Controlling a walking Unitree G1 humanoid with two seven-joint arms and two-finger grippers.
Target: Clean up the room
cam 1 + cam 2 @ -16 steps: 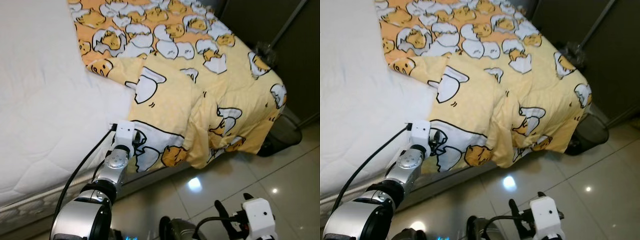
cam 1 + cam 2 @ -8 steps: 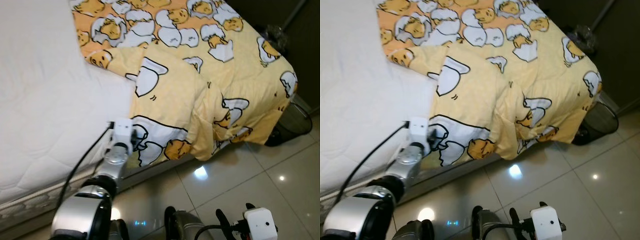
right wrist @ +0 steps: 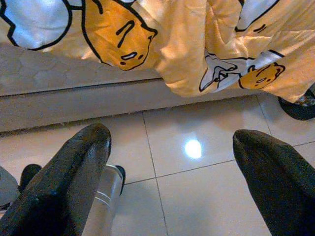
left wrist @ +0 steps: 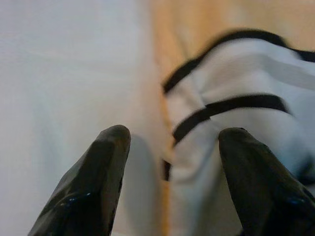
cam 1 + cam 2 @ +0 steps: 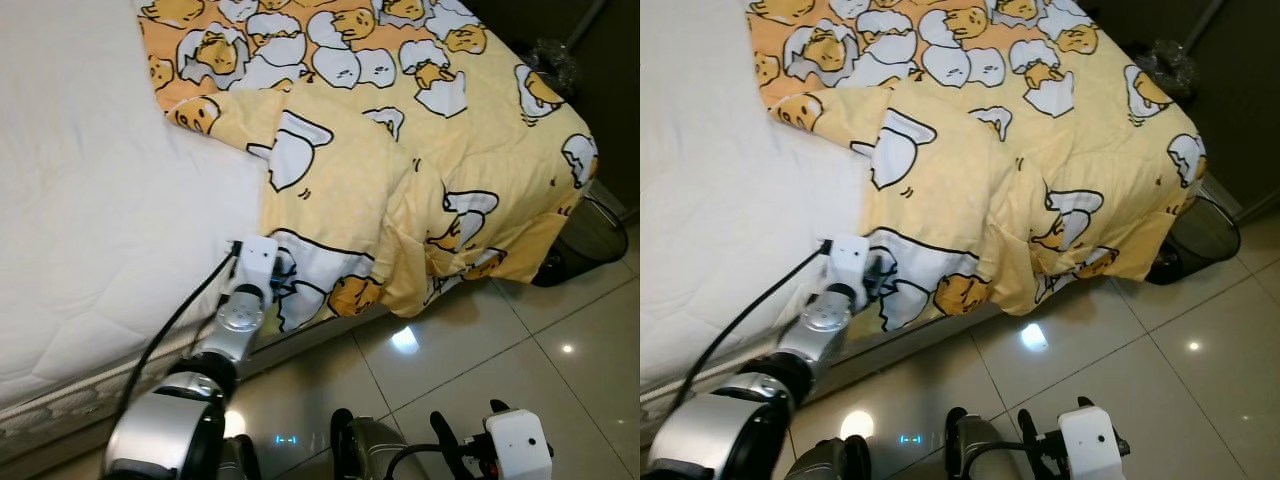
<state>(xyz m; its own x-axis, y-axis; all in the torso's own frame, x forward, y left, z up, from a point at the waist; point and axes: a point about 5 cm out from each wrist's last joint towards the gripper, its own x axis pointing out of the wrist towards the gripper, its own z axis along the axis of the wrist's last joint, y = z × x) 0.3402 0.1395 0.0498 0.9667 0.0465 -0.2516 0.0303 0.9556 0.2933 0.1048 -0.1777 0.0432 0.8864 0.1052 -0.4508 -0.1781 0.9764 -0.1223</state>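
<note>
Left gripper (image 4: 170,147), fingers apart, sits at the yellow blanket (image 5: 420,140) edge, centre frame; contact apparently unconfirmed. Right gripper (image 3: 167,167) spread, lower right.

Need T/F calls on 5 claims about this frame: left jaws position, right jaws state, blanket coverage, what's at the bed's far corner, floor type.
1. The left gripper is at the edge of the yellow blanket, jaws apart. True.
2. The right gripper is shut on the blanket. False: its jaws are open over the tiled floor, holding nothing.
3. The blanket covers the whole mattress. False: the white mattress is bare on the robot's left side.
4. A dark bin stands on the floor by the bed's far corner. True.
5. The floor is carpeted. False: it is glossy tile reflecting a light.
</note>
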